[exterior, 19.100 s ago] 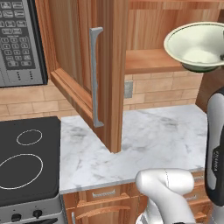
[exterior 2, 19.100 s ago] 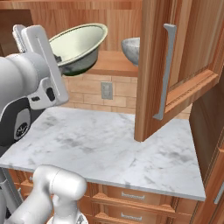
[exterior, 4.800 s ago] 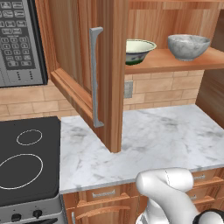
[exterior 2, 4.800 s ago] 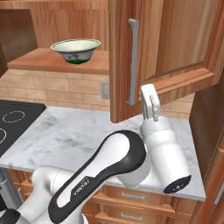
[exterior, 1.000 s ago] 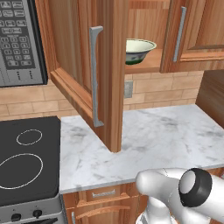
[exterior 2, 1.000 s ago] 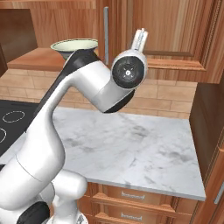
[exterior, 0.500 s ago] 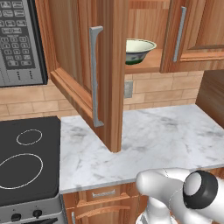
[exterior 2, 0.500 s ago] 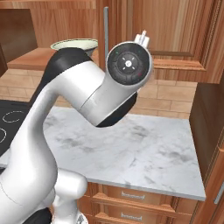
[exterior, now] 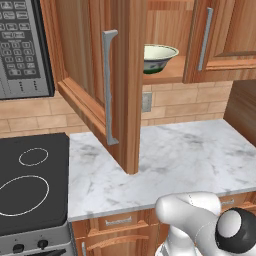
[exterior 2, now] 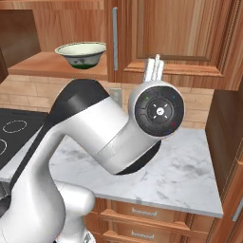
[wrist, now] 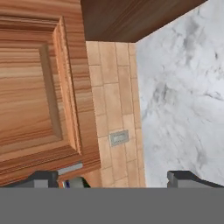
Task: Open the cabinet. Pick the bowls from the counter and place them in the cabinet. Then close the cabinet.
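The cabinet point(exterior: 100, 75) has its left door open and the right door point(exterior 2: 175, 33) shut. The table point(exterior: 190, 160) lies below. One bowl point(exterior: 159, 56) sits inside, at 12 o'clock. My end effector point(exterior 2: 155, 69) is released, before the right door.

Even bright rendered light, soft shadows, sharp

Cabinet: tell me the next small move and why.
Probably swing the arm left to the left door, which stands open with a bowl visible on the shelf. The right door looks shut, the counter is bare, and the gripper has open, empty jaws.
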{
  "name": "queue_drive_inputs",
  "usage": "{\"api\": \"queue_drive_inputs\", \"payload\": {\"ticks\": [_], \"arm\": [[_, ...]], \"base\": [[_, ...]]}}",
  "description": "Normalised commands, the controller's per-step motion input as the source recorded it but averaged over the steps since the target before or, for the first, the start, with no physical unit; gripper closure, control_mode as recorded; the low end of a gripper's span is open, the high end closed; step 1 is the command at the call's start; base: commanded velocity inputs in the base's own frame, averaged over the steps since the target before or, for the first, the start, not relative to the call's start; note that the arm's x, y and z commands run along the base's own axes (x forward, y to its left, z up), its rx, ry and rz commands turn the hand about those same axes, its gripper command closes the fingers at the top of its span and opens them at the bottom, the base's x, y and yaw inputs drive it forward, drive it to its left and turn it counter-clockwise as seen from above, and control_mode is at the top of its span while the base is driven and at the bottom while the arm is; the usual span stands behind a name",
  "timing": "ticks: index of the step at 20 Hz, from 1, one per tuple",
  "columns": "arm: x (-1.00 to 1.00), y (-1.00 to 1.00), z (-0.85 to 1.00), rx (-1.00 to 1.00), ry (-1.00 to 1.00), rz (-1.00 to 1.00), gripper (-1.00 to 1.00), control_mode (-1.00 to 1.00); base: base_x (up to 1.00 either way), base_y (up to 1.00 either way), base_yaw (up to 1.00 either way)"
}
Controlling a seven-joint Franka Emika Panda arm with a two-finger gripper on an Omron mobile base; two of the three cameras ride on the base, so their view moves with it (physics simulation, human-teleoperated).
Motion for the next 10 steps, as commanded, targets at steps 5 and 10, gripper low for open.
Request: {"api": "queue_drive_inputs", "payload": {"ticks": [5,10], "arm": [[-0.16,0.02,0.0,-0.2,-0.06,0.2,-1.0,-1.0],[-0.31,0.24,0.0,-0.26,-0.04,0.16,-1.0,-1.0]], "base": [[0.0,0.0,0.0],[0.0,0.0,0.0]]}}
